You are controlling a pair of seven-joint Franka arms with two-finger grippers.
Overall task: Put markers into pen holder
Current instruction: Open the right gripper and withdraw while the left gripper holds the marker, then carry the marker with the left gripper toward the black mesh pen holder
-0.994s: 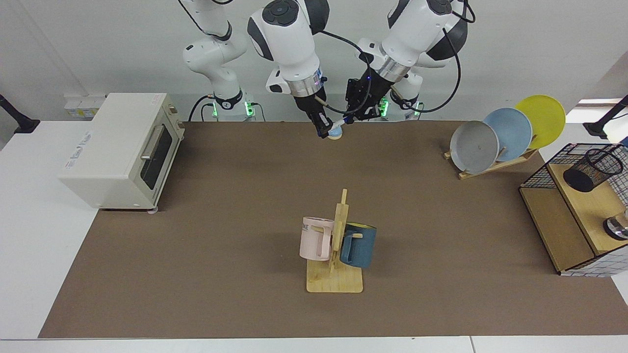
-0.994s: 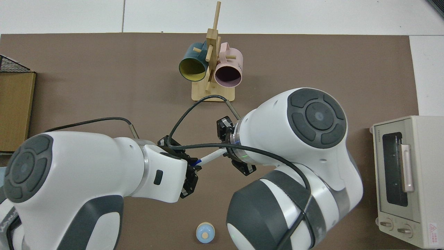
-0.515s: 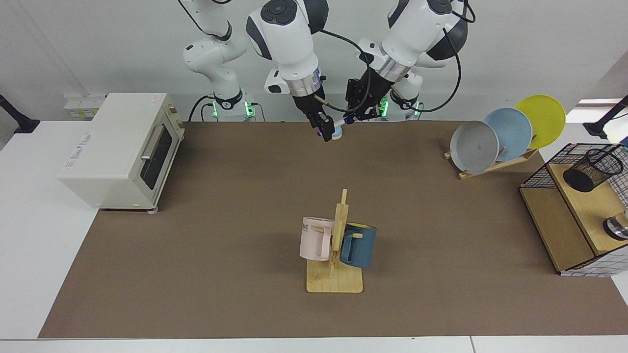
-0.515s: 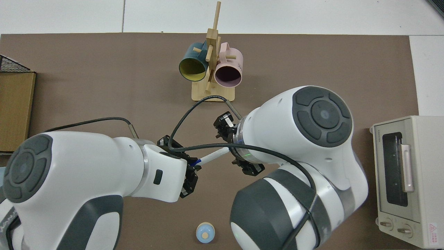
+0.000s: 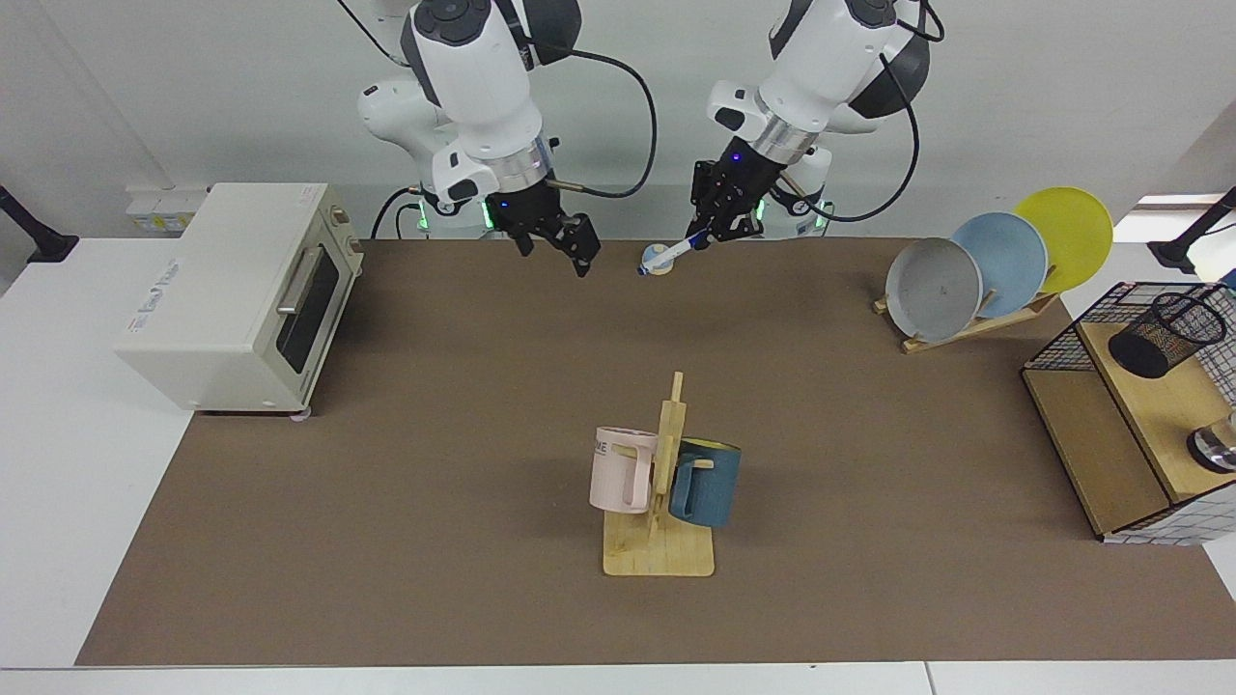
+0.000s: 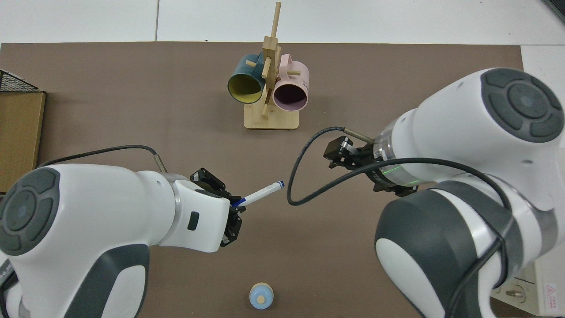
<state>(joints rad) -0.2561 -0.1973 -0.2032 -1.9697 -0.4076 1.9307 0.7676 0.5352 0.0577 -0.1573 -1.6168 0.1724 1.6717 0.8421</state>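
Your left gripper (image 5: 713, 230), in the upper middle of the facing view, is clamped on the blue-capped end of the whiteboard marker (image 5: 676, 253). The marker's white barrel slants down and away from the fingers, its free tip hanging above the brown counter (image 5: 435, 434). In the top view the same marker (image 6: 261, 193) juts out from the gripper (image 6: 234, 204) at lower left of centre, clear of everything.

Your right gripper (image 5: 572, 243), upper left of centre in the facing view, hangs above the counter with its fingers apart and nothing between them. It is moving quickly away from the marker.

The black wire-mesh pen holder (image 5: 1166, 333) sits at the far right edge of the facing view. It rests tilted on a wooden shelf (image 5: 1149, 405) inside a large wire basket frame (image 5: 1062, 338).

To do this step well, carry the marker high across to the right, passing above the rack of plates (image 5: 1004, 265). You hold it near one end, so it is likely to swing; move smoothly. Come at the basket from its open side, and line the barrel up with the holder's slanted mouth before letting go. The mug stand (image 5: 660, 483) in the lower middle lies off your path.
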